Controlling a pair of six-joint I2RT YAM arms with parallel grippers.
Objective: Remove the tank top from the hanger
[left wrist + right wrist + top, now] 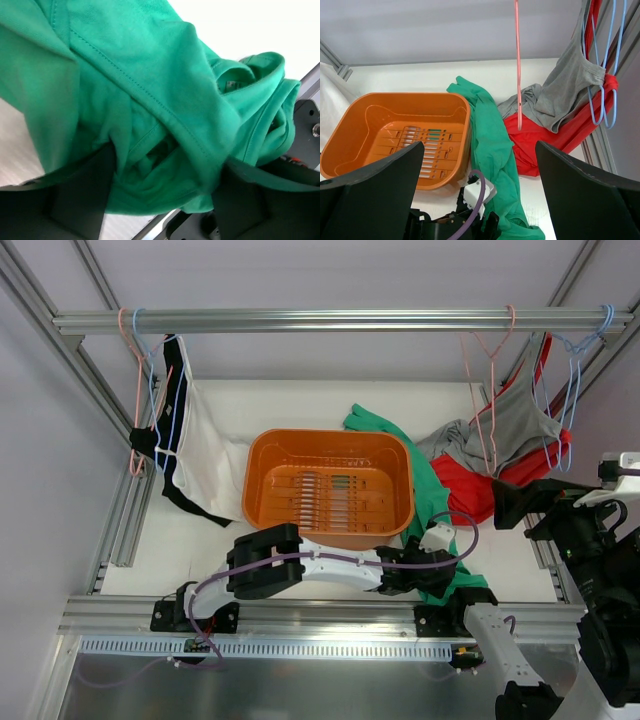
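Nearest the bases, the left gripper (162, 185) lies across the table at about 4 o'clock of the orange basket (262, 455). It is closing on a bunched fold of the green tank top (428, 495), probably to drag it clear. That garment lies on the table along the basket's 3 o'clock side, off any hanger, so the removal looks done. The right gripper (479, 150), at the basket's 3 o'clock, has its jaws spread wide and empty and faces the clothes. Further off, a bare pink hanger (518, 60) hangs from the rail (330, 318) at 1 o'clock. Beside it a gray top (520, 425) is on a blue hanger (575, 390) over a red garment (470, 490).
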